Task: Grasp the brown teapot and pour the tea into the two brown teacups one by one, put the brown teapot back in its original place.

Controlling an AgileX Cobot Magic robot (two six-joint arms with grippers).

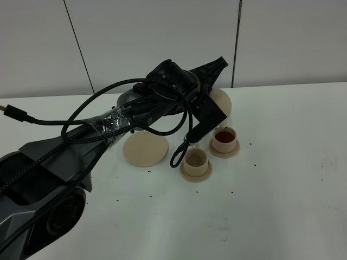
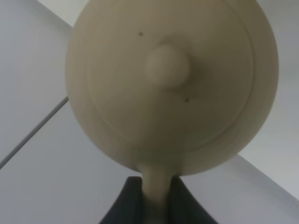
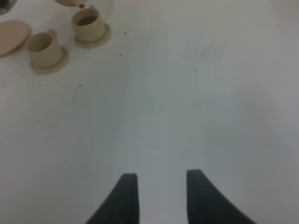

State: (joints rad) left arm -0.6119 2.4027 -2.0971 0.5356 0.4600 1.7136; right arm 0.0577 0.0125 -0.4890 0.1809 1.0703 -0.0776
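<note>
One brown teapot; two brown teacups; two small saucers; one large saucer.

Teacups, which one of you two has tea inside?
The farther teacup, nearest the raised brown teapot, holds dark reddish tea; the nearer teacup looks empty.

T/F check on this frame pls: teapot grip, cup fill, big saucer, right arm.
1. The left gripper has its jaws shut on the handle of the brown teapot. True.
2. Both cups hold tea. False: the far teacup holds dark tea, and the near teacup looks empty.
3. The pot stands on the large saucer. False: that saucer is bare, and the pot is held tilted above the far teacup.
4. The right gripper holds nothing. True.
</note>
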